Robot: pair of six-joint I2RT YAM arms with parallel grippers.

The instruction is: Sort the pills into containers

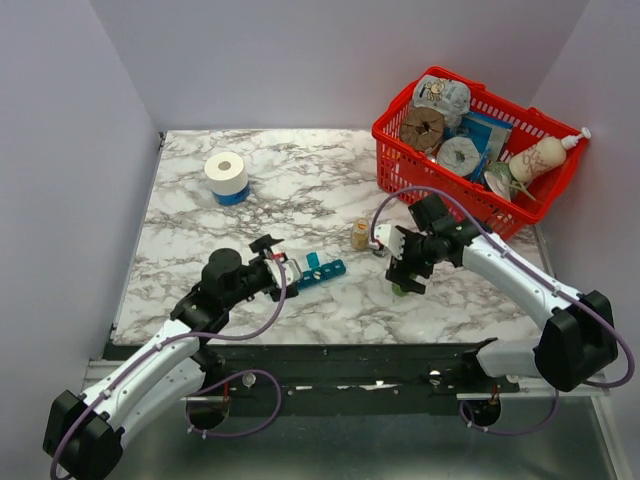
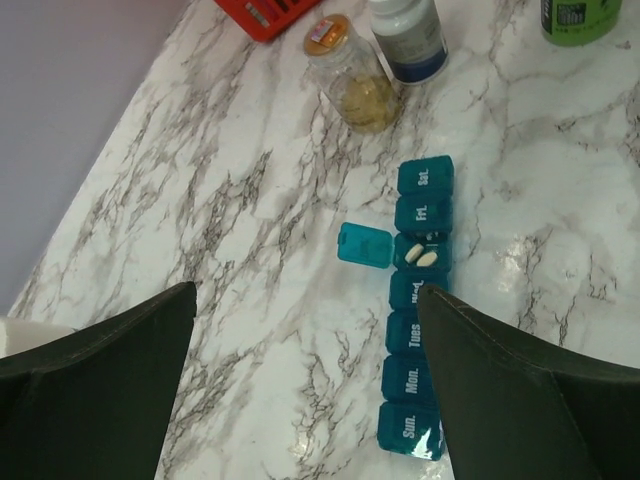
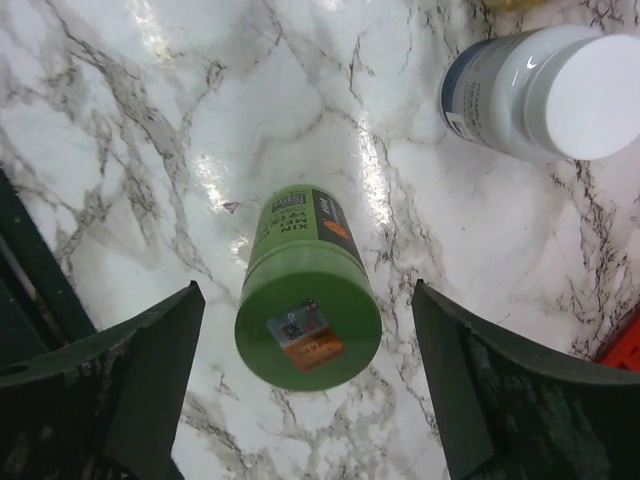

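The containers are one teal pill organiser (image 2: 412,340) lying on the marble table (image 2: 250,200), its day-labelled lids mostly shut. One middle compartment has its lid (image 2: 364,244) flipped open, and two white pills (image 2: 422,256) lie inside. My left gripper (image 2: 305,295) hovers open over the organiser's near end, its right finger covering part of the row. From above, the organiser (image 1: 322,270) lies just right of the left gripper (image 1: 290,272). My right gripper (image 3: 308,290) is open around an upright green bottle (image 3: 310,305), with gaps on both sides.
A small glass jar (image 2: 355,78) with yellowish contents and a white bottle (image 2: 408,35) stand beyond the organiser. A red basket (image 1: 400,165) of items sits back right, a tape roll (image 1: 226,175) back left. The white bottle (image 3: 550,90) stands close to the right gripper.
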